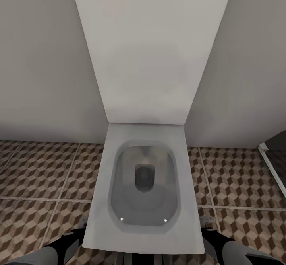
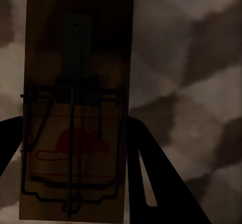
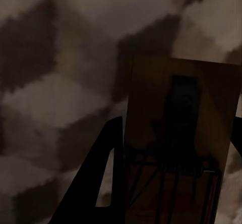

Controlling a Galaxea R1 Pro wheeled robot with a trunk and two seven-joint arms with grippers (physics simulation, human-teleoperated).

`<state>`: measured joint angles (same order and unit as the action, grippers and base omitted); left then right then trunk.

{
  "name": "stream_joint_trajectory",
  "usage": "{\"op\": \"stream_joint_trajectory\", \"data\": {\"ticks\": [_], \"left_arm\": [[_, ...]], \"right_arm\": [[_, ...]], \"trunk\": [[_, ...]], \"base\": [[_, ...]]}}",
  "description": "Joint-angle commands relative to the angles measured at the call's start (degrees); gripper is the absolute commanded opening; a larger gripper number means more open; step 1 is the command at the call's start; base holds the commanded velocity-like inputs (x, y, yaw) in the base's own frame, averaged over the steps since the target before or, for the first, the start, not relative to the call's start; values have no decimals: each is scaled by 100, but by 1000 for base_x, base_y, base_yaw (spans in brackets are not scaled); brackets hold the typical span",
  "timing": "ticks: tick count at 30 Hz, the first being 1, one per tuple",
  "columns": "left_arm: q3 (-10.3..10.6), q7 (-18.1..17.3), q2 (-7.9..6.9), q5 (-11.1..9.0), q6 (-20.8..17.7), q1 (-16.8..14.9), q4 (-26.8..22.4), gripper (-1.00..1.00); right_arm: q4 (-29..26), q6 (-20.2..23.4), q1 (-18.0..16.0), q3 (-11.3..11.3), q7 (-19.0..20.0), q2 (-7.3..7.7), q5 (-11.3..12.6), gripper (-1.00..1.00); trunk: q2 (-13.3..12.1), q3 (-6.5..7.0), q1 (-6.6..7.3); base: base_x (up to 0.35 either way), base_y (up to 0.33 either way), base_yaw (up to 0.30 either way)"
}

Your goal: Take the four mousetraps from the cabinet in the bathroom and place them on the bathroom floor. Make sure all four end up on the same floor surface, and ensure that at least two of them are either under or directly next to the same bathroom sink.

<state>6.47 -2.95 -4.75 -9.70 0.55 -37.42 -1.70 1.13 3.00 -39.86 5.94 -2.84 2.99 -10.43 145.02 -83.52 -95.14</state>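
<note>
Head cam: white square toilet (image 1: pixel 145 185) w/ lid up, on cube-pattern bathroom floor (image 1: pixel 35 177). Left gripper (image 2: pixel 75 148) clamps a mousetrap (image 2: pixel 75 108) between its dark fingers (image 2: pixel 151 173), above the tiles. Right gripper (image 3: pixel 176 173) likewise closed on a 2nd mousetrap (image 3: pixel 181 133), tile behind.

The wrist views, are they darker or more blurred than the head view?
Head view: bright and even, the toilet sharp. Left wrist view: dim, but the mousetrap with its red mark is readable; floor blurred. Right wrist view: darkest, its mousetrap murky.
</note>
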Motion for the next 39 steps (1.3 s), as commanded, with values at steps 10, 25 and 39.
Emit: {"op": "stream_joint_trajectory", "data": {"ticks": [10, 25, 39], "left_arm": [[45, -19, 34, -41, 6, -2, 3, -100], [46, -19, 45, -41, 6, -2, 3, -100], [43, -16, 58, -41, 6, -2, 3, -100]], "right_arm": [[10, 7, -6, 75, -14, 81, -27, -100], [1, 2, -7, 91, -14, 275, -10, -100], [1, -2, -5, 87, -14, 251, -8, -100]], "trunk": [[1, -3, 1], [1, -3, 1], [1, -3, 1]], "base": [[0, 0, 0], [0, 0, 0], [0, 0, 0]]}}
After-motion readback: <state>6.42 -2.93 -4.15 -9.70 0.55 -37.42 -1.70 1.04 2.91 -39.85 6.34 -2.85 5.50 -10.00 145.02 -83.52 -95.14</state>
